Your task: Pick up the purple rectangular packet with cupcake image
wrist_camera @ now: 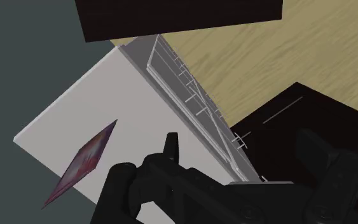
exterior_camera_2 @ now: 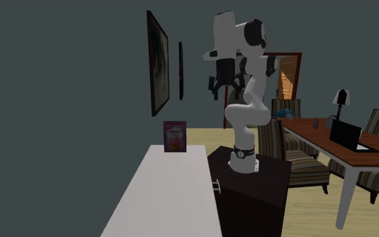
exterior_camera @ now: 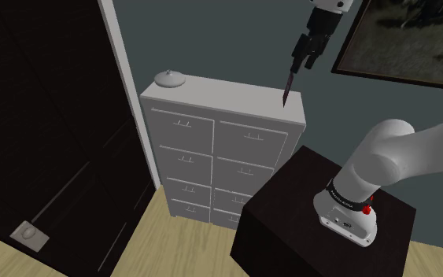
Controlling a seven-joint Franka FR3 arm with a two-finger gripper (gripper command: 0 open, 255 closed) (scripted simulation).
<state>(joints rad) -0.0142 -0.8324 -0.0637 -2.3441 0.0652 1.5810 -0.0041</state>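
The purple packet (exterior_camera_2: 175,137) with a cupcake picture stands upright on the white dresser top (exterior_camera_2: 167,195), at the end by the wall. The shoulder view shows the packet (exterior_camera: 287,88) edge-on as a thin dark sliver near the dresser's (exterior_camera: 212,94) right corner. My black gripper (exterior_camera_2: 216,89) hangs open in the air well above the packet and a little towards the stand; the gripper (exterior_camera: 304,64) holds nothing. In the wrist view the packet (wrist_camera: 82,164) lies off to one side of the gripper (wrist_camera: 238,143), outside its fingers (wrist_camera: 171,149).
A small grey domed object (exterior_camera: 169,77) sits at the dresser's other end. A framed picture (exterior_camera: 404,43) hangs on the wall just beside the arm. The black stand (exterior_camera: 322,224) touches the dresser's front. A table with a laptop (exterior_camera_2: 346,134) and chairs stand beyond.
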